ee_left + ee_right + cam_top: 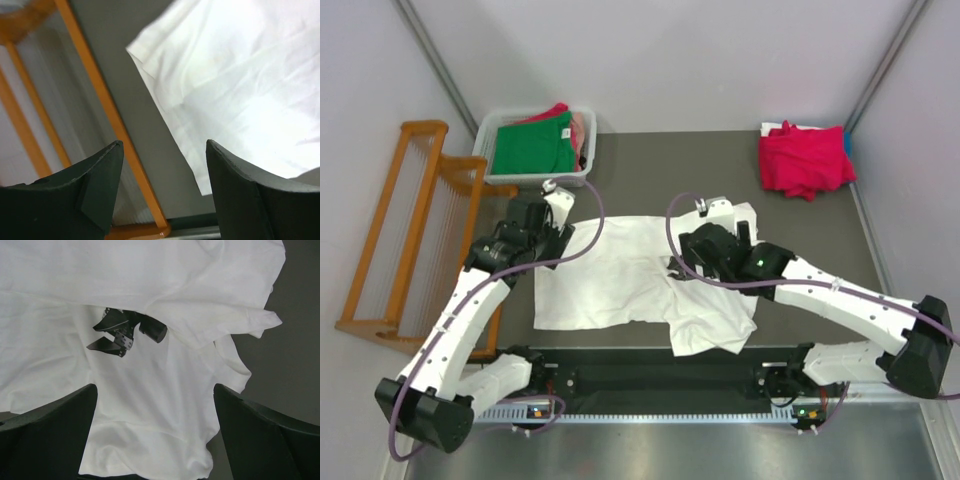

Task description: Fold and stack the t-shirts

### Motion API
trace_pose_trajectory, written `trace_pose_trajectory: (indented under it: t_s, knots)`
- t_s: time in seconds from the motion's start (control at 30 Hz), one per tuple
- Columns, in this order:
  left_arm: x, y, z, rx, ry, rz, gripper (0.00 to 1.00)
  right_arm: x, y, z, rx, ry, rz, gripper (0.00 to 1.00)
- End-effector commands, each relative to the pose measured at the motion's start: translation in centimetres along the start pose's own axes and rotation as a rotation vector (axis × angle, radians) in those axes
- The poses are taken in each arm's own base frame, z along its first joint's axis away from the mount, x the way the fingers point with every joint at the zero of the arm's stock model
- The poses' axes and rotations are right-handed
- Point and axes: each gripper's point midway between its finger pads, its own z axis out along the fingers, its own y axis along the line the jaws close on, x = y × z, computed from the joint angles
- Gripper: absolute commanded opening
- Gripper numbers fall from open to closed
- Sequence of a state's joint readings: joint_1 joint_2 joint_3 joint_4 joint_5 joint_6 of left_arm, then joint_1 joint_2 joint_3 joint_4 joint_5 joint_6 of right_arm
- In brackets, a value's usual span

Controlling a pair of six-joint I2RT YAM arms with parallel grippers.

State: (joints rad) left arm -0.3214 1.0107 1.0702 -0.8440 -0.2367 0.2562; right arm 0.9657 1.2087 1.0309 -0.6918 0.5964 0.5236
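A white t-shirt [610,280] lies spread and rumpled across the middle of the dark table, a small dark print [122,332] on its chest. My left gripper [542,243] hangs at the shirt's left edge [165,105]; the left gripper [162,145] is open, with bare table between its fingers. My right gripper [692,262] hovers over the shirt's right half; the right gripper [155,387] is wide open above the cloth [160,410], holding nothing. A bright green t-shirt [533,148] lies in the basket over red ones. A heap of crimson t-shirts [805,160] sits at the back right.
The white slatted basket [485,140] stands at the back left. An orange wooden rack [405,230] runs along the table's left side, its rail [107,110] close to my left gripper. A metal rail [650,410] lines the near edge.
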Motion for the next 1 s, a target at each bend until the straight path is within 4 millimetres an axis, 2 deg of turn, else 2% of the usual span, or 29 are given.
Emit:
trace_pose_trajectory:
  t_s: [0.0,0.07,0.23,0.4,0.47,0.63,0.73,0.87,0.97]
  knots:
    - [0.8,-1.2,0.5,0.035,-0.035,-0.050,0.71,-0.4,0.3,-0.1,-0.005,-0.002,0.032,1.00]
    - [1.8,-1.8,0.8,0.060,0.006,-0.045,0.69,0.2,0.4,0.1,-0.011,0.014,0.027,1.00]
    - [2.4,-2.7,1.1,0.111,0.056,-0.032,0.68,2.9,1.1,0.8,-0.051,0.086,0.041,1.00]
    - [1.4,-4.0,0.5,0.228,0.154,-0.028,0.63,7.7,3.1,0.6,-0.162,0.252,0.031,1.00]
    - [1.8,-4.2,0.0,0.254,0.198,-0.018,0.59,9.8,3.3,0.1,-0.177,0.311,-0.012,1.00]
    - [4.7,-4.7,0.3,0.255,0.242,0.013,0.58,11.3,3.4,-0.8,-0.216,0.345,-0.041,1.00]
    - [5.4,-4.0,0.5,0.217,0.271,0.017,0.59,12.4,4.5,-1.4,-0.280,0.395,-0.089,1.00]
    - [7.5,-4.3,0.8,0.240,0.387,0.054,0.57,13.3,5.3,-1.9,-0.308,0.433,-0.165,1.00]
    - [8.5,-2.8,1.0,0.176,0.416,0.119,0.55,13.0,5.3,-1.9,-0.306,0.424,-0.180,1.00]
